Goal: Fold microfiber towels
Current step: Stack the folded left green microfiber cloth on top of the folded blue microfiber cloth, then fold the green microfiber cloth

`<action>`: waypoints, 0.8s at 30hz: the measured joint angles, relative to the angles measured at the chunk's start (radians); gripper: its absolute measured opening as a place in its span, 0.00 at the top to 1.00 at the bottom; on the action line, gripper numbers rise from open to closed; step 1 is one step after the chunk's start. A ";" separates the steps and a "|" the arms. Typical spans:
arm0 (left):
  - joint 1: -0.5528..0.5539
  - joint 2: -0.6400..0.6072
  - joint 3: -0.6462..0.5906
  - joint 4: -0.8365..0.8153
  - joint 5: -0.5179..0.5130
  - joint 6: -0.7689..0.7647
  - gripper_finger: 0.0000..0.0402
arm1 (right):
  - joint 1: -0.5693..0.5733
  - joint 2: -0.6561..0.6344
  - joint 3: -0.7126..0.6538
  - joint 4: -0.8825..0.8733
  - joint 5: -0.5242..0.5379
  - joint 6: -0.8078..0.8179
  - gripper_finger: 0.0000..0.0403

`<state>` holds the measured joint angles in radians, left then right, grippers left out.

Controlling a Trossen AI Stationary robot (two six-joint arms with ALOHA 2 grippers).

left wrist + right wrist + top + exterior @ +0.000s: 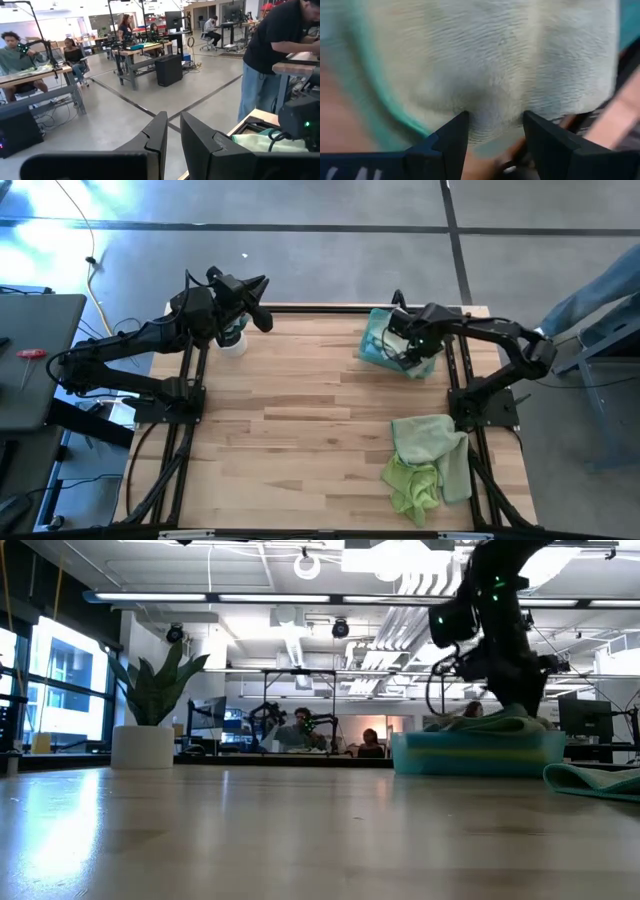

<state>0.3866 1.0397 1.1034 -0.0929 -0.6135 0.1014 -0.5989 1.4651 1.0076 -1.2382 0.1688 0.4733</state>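
A stack of folded microfiber towels [378, 340] lies at the table's far right; in the low view the stack [478, 752] is in a translucent teal plastic bin, with a pale sage towel [490, 723] on top. My right gripper [400, 346] is down on this stack with its fingers open on either side of a bulge of the pale towel [495, 75]. A loose pile of mint and lime green towels [430, 462] lies at the near right. My left gripper [260, 300] is shut and empty, raised at the far left. My right gripper's open fingertips [456, 131] stand against the top surface of the pale sage towel [492, 117], coming from above and slanting down. A bulge of cloth lies between the two fingers, not pinched. The towel rests on the stack.
A spiky green plant [155, 690] in a white pot [232, 342] stands at the far left, just under my left arm. Part of the loose pile [595, 778] shows at the low view's right. The black frame rails [190, 395] run along both table sides. People work at benches beyond the table.
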 joint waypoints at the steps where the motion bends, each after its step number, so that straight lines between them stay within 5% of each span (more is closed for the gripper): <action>1: 0.000 0.000 0.000 0.000 0.000 0.004 0.89 | -0.006 0.000 -0.023 0.013 0.038 -0.012 0.55; 7: 0.000 0.000 0.000 0.000 0.000 0.005 0.89 | -0.039 0.000 -0.112 0.105 0.193 -0.077 0.55; 20: -0.001 0.000 0.000 0.000 0.001 -0.020 0.89 | -0.019 -0.099 0.131 -0.027 0.158 -0.047 0.55; 24: -0.001 0.000 0.000 -0.011 0.023 -0.054 0.89 | 0.037 -0.153 0.171 -0.031 0.035 0.041 0.55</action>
<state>0.3859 1.0397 1.1034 -0.1038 -0.5901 0.0472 -0.5620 1.3122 1.1782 -1.2695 0.2042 0.5139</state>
